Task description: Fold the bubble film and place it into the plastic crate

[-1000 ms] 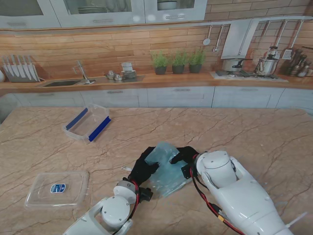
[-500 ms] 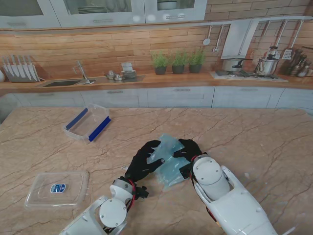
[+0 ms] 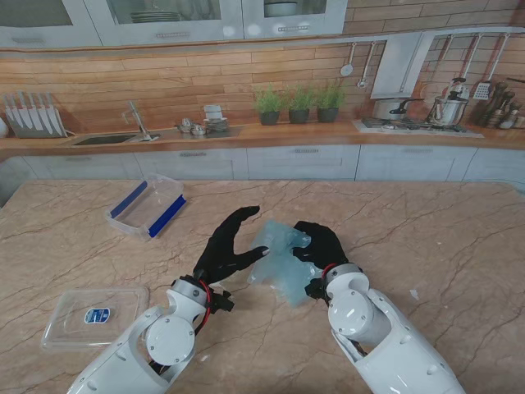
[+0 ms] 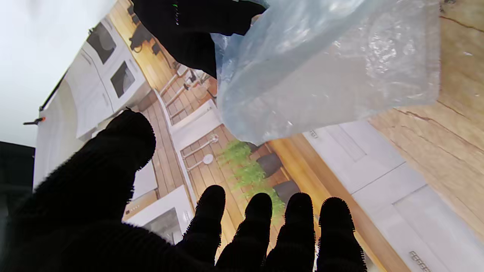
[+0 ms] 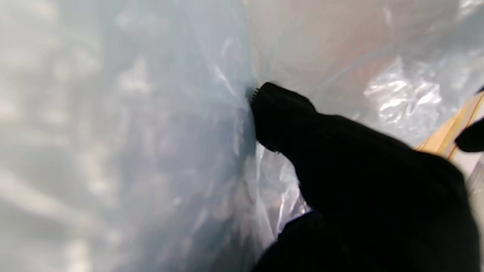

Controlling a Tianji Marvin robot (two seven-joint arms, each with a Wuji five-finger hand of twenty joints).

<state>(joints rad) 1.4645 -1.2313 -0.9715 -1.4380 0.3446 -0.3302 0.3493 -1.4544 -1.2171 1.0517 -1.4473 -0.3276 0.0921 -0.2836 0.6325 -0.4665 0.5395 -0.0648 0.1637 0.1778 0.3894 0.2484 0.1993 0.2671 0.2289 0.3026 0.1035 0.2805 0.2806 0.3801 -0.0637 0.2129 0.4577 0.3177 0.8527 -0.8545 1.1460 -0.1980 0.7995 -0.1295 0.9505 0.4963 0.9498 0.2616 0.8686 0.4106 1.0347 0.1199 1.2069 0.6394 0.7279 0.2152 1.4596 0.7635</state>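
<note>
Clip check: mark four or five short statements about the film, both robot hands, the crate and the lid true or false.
1. The right robot hand holds the bubble film. True.
2. The left robot hand grips the film. False: its fingers are spread, holding nothing.
3. The film is inside the crate. False: it is between the hands, and the crate lies farther left.
4. The crate has blue edges. True.
5. The lid sits on the crate. False: it lies apart, nearer to me.

Left robot hand spread open; right robot hand clenched, gripping.
</note>
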